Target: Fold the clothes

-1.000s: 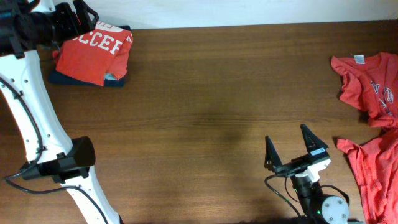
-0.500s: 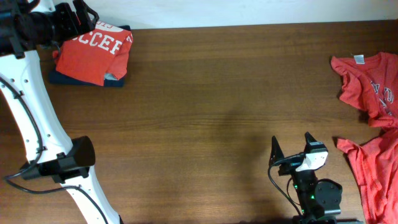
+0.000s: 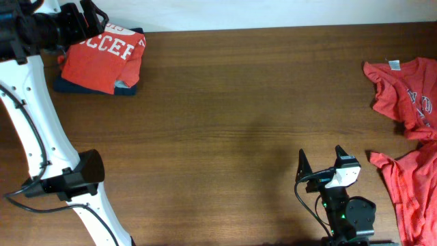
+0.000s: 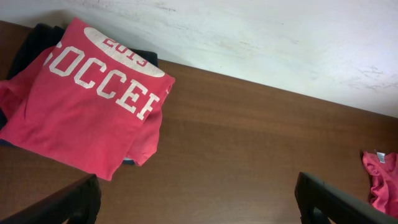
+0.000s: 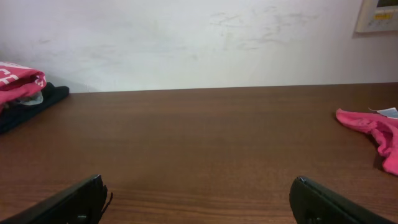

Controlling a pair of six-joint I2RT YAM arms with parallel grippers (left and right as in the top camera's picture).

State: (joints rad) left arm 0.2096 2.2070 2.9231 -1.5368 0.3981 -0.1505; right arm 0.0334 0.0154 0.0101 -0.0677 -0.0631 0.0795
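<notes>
Lying folded: orange-red SOCCER shirt (image 3: 101, 65), white lettering up.

A dark wooden table (image 3: 225, 102) meets a scuffed white wall (image 5: 186, 37) (small panel (image 5: 379, 15) mounted top right)

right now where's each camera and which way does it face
Overhead: above the table, facing straight down; left arm and right arm show.
Left wrist: over the far left corner, facing the SOCCER shirt and wall; left gripper at bottom.
Right wrist: low at the near edge, facing the wall; right gripper at bottom.
Shared: both wrist views catch the SOCCER shirt and an unfolded shirt.
</notes>
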